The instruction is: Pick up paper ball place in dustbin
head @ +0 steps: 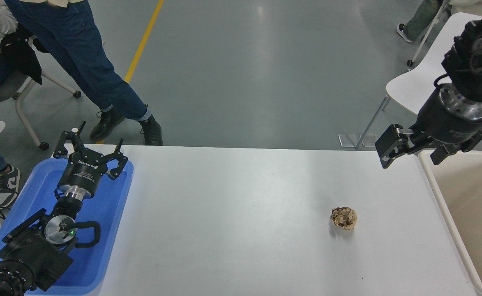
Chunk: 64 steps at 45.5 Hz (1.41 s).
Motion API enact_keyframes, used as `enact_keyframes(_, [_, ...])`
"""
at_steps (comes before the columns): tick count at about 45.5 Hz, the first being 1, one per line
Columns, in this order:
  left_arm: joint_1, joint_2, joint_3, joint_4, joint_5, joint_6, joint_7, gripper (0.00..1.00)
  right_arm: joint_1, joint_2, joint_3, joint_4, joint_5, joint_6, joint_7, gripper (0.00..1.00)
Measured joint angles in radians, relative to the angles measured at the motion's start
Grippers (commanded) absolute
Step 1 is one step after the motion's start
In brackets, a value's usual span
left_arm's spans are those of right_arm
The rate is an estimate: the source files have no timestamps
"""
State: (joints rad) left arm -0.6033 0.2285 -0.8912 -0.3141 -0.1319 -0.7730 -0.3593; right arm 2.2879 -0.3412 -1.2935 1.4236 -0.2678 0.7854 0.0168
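The tan-brown crumpled paper ball lies on the white table, right of centre. The cream-beige dustbin stands at the table's right edge, and no contents show in the visible part. My right gripper hangs open and empty above the table's far right corner, beside the bin's far left rim and well beyond the ball. My left gripper is parked open over the blue tray at the lower left.
A shallow blue tray lies on the table's left end under the left arm. A person in jeans stands beyond the far left edge, next to a chair. A white chair stands at the far right.
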Motion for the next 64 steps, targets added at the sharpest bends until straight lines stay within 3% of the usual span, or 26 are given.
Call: enact_keyframes(64, [0.001,0.001,0.000,0.001,0.000,0.001,-0.001,1.00,-0.058,-0.004,0.043,-0.003,0.001,0.000,0.000,1.00])
